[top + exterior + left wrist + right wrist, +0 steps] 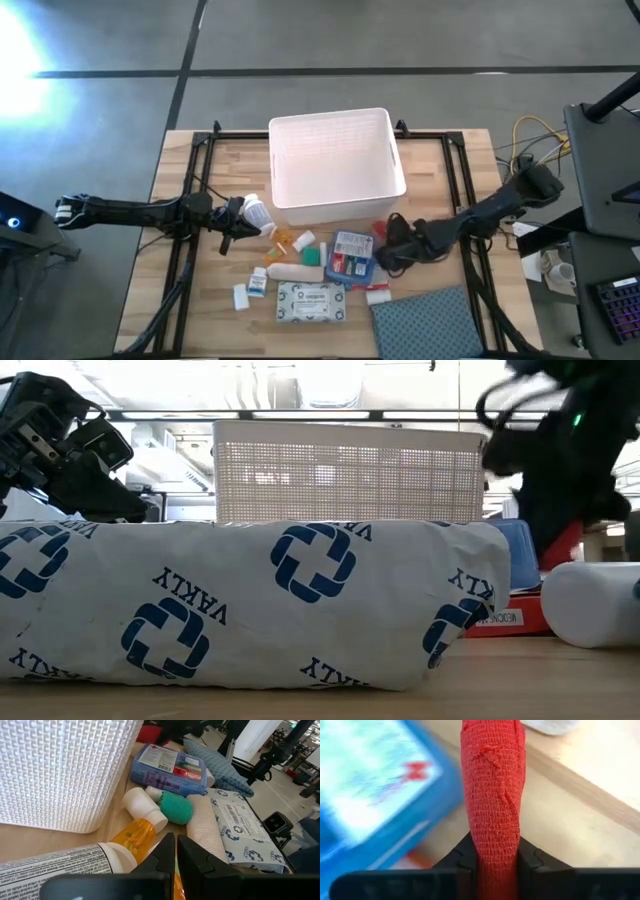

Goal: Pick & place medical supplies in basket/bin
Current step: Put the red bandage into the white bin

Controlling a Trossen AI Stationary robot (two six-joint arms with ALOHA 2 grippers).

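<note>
High view: my right tool (385, 246) clamps the red roll (492, 795) beside the blue box (350, 256); my left tool (243, 222), fingers together, sits by the basket (335, 165).

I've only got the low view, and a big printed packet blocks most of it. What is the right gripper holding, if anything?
Observer: Its wrist view shows the right gripper shut on a red wrap roll.
Operator: Is anything in the basket?
Observer: From above, the white basket shows nothing inside it.
Operator: And the left arm?
Observer: The left gripper is beside the basket's near corner, fingers together over the orange vial.
</note>
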